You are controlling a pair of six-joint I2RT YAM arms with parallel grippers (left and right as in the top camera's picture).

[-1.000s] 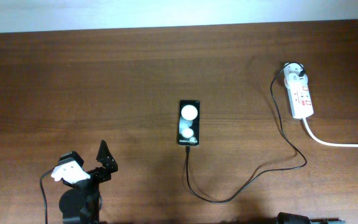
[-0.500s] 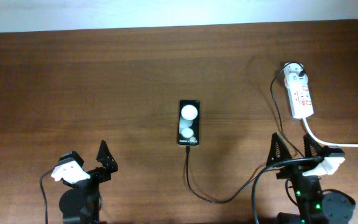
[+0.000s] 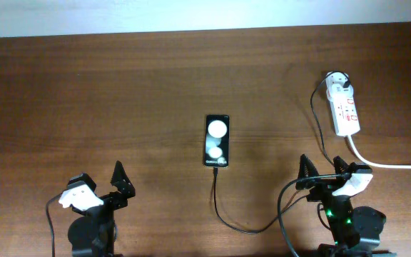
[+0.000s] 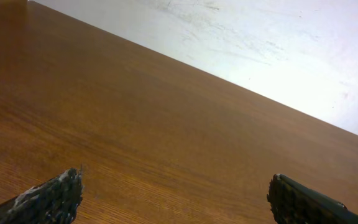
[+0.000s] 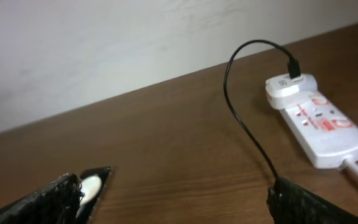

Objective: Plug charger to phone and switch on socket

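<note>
The phone (image 3: pixel 217 140) lies flat mid-table, two white spots on its face; a corner of it shows in the right wrist view (image 5: pixel 94 185). The charger's black cable (image 3: pixel 248 229) runs from the phone's near edge, loops toward the front and climbs to the white plug (image 3: pixel 339 84) seated in the far end of the socket strip (image 3: pixel 346 112). The right wrist view shows the cable (image 5: pixel 241 118), plug (image 5: pixel 284 90) and strip (image 5: pixel 322 127). My left gripper (image 3: pixel 98 182) is open and empty at the front left. My right gripper (image 3: pixel 322 168) is open and empty, over the cable, near side of the strip.
The strip's thick white cord (image 3: pixel 394 165) runs off the right edge. The left wrist view shows only bare wood between my open left gripper's (image 4: pixel 176 205) fingers. A pale wall lies beyond the table's far edge (image 3: pixel 191 30).
My right arm has come into view from the bottom right edge, then shifted left and toward the strip. The left arm, phone and cable have not moved.
</note>
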